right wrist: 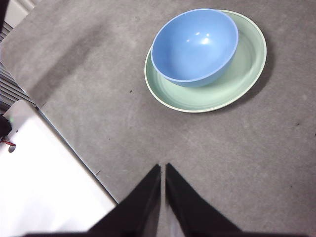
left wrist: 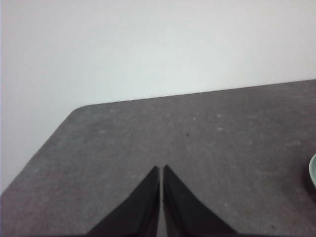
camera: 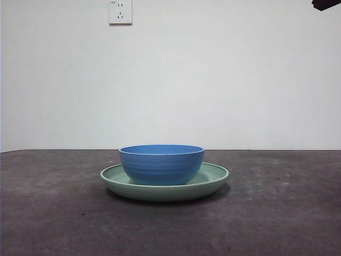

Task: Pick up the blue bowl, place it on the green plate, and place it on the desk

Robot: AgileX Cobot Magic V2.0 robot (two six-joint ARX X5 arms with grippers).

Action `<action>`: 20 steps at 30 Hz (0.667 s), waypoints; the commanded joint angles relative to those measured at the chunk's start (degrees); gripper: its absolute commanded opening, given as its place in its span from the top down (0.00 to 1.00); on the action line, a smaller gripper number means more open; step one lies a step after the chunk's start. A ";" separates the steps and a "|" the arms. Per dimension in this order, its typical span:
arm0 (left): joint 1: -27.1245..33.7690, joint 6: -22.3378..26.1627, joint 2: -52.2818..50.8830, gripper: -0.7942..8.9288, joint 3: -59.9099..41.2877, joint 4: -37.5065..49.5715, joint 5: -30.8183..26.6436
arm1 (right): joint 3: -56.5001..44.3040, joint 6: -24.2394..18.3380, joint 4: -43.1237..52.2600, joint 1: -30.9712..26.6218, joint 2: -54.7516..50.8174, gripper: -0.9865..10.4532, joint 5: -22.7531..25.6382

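Blue bowl [camera: 161, 164] sits upright inside the green plate [camera: 213, 178], mouth up, both on the desk [camera: 53, 213] near its middle. In the right wrist view the bowl [right wrist: 194, 47] rests off-centre in the plate [right wrist: 232, 86], pushed toward one side of the rim, so a wider crescent of plate floor shows on the other side.

Right gripper [right wrist: 163, 170] hangs above bare desk [right wrist: 247, 163], well apart from bowl and plate, with open tabletop between; jaws pressed together, nothing between them. Desk edge and a white surface beyond it show beside this gripper.

Left gripper [left wrist: 161, 172] is over a corner area of the desk [left wrist: 197, 138], jaws likewise closed on nothing. Only a sliver of the plate rim [left wrist: 313, 170] shows at the frame edge, so the plate lies off to the side of this gripper, not touching.

Bowl and plate are round, no long axis to note. Bowl: medium blue, matte, faint horizontal ridges on the outer wall, smooth inside with small highlights. Plate: pale sage green, shallow, low raised rim, wider than the bowl.

Front view: a black arm tip [camera: 326, 4] at the top corner; a wall socket [camera: 120, 12] above.
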 commanded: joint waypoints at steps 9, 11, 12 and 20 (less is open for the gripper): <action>0.42 -0.63 -1.18 0.91 -5.38 0.66 -0.13 | 0.92 -0.61 0.57 0.31 0.33 0.91 -0.17; 0.42 -1.11 -1.18 0.91 -5.86 0.09 -0.11 | 0.92 -0.61 0.57 0.31 0.33 0.91 -0.17; 0.39 -1.27 -1.18 0.91 -5.86 -0.68 -0.13 | 0.92 -0.61 0.57 0.31 0.33 0.91 -0.17; 0.37 -4.09 -1.18 0.91 -5.84 -4.76 -0.11 | 0.92 -0.59 0.57 0.31 0.33 0.91 -0.17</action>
